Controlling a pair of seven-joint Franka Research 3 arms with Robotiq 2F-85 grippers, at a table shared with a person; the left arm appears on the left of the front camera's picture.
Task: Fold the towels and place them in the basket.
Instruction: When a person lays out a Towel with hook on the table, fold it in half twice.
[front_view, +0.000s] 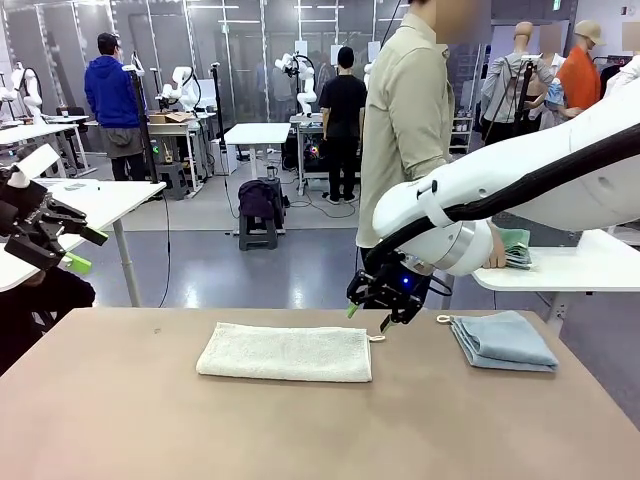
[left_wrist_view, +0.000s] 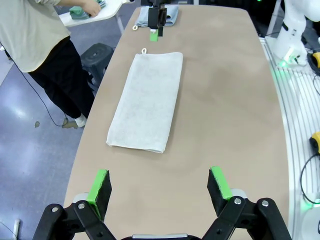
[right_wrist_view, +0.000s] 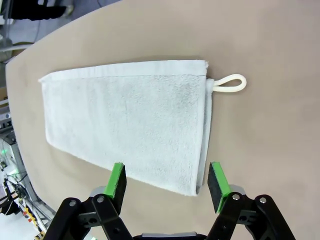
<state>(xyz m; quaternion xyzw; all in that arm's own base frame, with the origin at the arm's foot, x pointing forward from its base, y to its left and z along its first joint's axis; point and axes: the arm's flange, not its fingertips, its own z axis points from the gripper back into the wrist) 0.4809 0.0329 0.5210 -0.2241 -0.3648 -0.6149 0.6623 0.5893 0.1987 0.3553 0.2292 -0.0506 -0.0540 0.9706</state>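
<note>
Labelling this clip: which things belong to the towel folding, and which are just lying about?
Job: cream towel, folded blue-grey towel, green towel on the white side table.
Lying about: stool with a dark bag, on the floor beyond.

**Inspector:** Front camera, position?
**Operator:** I read it as fixed on the robot's side, low and level. It faces across the table (front_view: 120, 420) toward the person (front_view: 405, 130) at the far edge.
**Inspector:** Left wrist?
**Operator:** High and set back. It looks down the table's length past the left gripper (left_wrist_view: 159, 175), with the cream towel (left_wrist_view: 147, 100) at mid-distance.
**Inspector:** Right wrist?
**Operator:** Close. It looks straight down past the right gripper (right_wrist_view: 166, 170) onto that towel.
**Inspector:** Overlap?
**Operator:** I find all three share the towel and the table around it.
</note>
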